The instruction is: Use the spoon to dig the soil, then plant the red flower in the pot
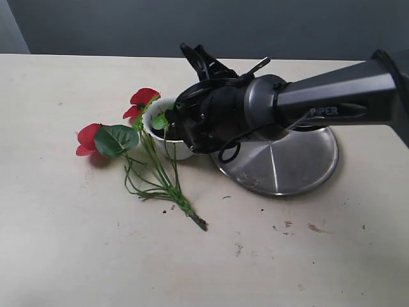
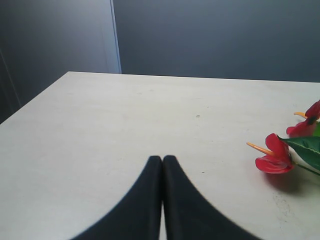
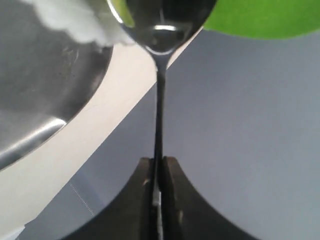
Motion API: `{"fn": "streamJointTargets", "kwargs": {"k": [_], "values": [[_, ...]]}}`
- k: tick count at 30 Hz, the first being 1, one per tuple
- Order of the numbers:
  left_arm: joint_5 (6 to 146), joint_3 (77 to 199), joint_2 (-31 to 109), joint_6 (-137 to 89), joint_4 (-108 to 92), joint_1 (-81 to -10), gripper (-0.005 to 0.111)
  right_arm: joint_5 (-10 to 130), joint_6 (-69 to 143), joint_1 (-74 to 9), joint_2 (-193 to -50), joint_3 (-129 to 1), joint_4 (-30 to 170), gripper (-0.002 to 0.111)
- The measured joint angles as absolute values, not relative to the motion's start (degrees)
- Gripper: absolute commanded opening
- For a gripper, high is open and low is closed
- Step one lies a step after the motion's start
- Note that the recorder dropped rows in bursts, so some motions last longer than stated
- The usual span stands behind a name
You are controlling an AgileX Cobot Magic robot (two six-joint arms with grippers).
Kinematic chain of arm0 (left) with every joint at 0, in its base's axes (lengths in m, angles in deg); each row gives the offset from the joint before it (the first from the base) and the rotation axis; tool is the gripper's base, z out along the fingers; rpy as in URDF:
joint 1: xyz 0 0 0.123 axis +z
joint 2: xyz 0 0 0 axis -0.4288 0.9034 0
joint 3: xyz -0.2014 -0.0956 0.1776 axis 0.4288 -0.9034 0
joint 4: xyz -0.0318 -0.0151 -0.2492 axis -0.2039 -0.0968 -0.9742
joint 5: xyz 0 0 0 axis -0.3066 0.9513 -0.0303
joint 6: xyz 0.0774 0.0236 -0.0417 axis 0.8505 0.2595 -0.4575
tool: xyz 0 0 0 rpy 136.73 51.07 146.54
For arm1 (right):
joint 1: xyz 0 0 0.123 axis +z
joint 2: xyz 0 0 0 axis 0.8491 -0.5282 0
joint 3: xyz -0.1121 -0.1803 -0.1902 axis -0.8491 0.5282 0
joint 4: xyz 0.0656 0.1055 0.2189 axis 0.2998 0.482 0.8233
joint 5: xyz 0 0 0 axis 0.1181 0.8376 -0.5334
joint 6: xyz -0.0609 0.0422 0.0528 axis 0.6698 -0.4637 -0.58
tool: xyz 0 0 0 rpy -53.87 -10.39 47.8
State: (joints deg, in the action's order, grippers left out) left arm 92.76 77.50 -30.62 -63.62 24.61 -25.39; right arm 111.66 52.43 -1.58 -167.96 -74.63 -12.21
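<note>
Digging looks to be the step in hand: the right gripper (image 3: 158,172) is clamped on the thin handle of the spoon (image 3: 159,100), and in the exterior view that arm is reaching across the steel plate (image 1: 300,166) to the pot (image 1: 167,137), hiding most of its mouth. Only a sliver of dark soil (image 1: 158,126) shows inside. The red flower (image 1: 137,144) lies unplanted on the worktop (image 1: 77,243), its blooms and leaves touching the pot, its stems trailing away. The left gripper (image 2: 162,165) hangs clenched on nothing, off to one side. I judge planting is all still to come.
</note>
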Motion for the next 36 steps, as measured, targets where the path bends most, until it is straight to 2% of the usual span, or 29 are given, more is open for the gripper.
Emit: {"fn": "streamJointTargets", "kwargs": {"k": [19, 36], "values": [[92.8, 77.5, -30.6, -63.6, 24.6, -25.4, 0.0, 110.9, 56.2, -1.4, -173.8, -76.5, -18.9, -0.001], [92.8, 77.5, -30.6, -63.6, 24.6, -25.4, 0.0, 114.2, 54.8, -1.4, -174.5, -82.7, -13.9, -0.001]]}}
